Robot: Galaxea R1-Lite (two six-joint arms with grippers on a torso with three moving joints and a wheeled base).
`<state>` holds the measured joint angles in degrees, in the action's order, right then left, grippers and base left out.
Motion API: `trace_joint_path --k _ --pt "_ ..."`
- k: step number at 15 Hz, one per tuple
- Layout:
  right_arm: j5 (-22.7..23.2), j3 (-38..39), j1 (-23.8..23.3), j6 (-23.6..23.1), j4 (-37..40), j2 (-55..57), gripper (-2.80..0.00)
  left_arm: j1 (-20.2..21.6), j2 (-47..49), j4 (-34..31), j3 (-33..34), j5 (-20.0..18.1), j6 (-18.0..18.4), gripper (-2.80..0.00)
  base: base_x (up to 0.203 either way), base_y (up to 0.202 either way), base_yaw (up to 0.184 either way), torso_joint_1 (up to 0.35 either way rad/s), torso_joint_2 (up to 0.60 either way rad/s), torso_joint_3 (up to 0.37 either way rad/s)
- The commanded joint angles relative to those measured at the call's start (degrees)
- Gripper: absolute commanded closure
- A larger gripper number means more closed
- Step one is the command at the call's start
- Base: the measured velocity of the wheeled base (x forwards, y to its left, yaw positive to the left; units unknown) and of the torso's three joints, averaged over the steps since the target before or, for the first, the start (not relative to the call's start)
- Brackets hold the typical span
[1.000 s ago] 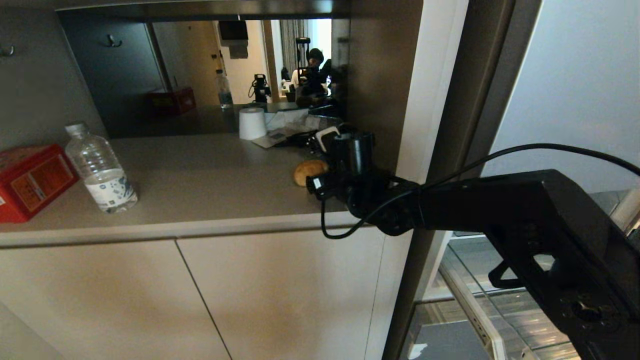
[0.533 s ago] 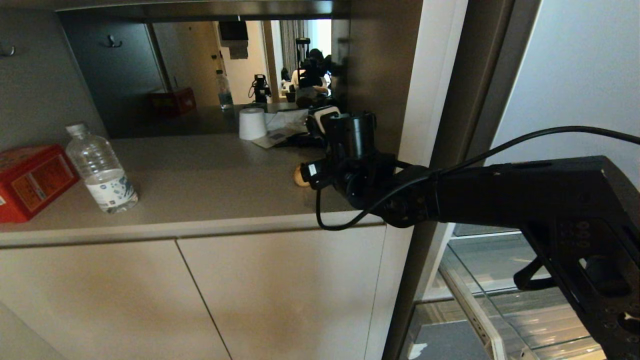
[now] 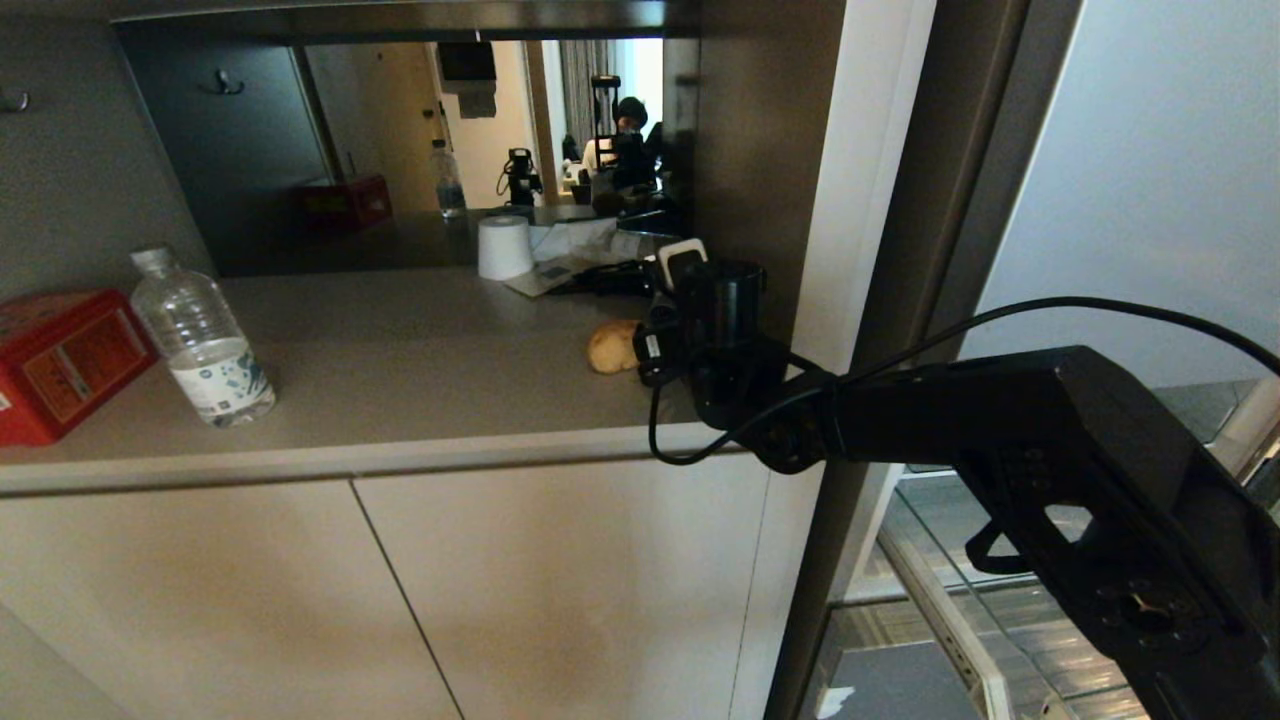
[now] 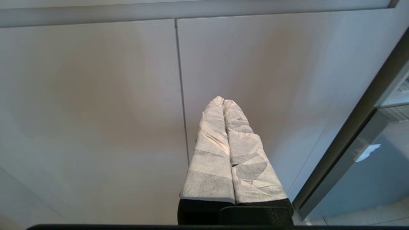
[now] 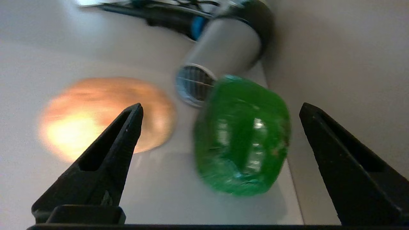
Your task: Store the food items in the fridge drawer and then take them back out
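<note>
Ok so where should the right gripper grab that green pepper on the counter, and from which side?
Probably across the pepper's rounded middle, its widest part, coming in level from the counter's front edge. The right gripper is open and already straddles it, with the potato on one side and the wall on the other.

From your head view the right arm hides the pepper and covers one end of the potato. In the right wrist view both show blurred, and the hair dryer runs past the edge.
</note>
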<state>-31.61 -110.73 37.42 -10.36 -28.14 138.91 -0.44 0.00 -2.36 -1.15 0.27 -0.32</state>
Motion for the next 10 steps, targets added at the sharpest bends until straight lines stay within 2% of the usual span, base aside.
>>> trace_joint_path --k 1,5,10 --pt "-0.93 -0.02 -0.37 -0.10 -1.15 1.62 -2.80 0.00 0.09 -0.01 0.00 0.00 0.03 0.00 0.000 0.000 0.000 0.000 0.00 0.000" --pt "-3.15 -0.01 -0.49 -0.09 -3.29 2.05 -2.80 -0.09 0.09 -0.01 0.00 0.00 -0.02 0.00 0.000 0.000 0.000 0.000 0.00 0.000" --pt "-3.19 -0.02 -1.46 -0.10 -5.41 3.90 -2.80 0.00 0.09 -0.01 0.00 0.00 -0.03 0.00 0.000 0.000 0.000 0.000 0.00 0.000"
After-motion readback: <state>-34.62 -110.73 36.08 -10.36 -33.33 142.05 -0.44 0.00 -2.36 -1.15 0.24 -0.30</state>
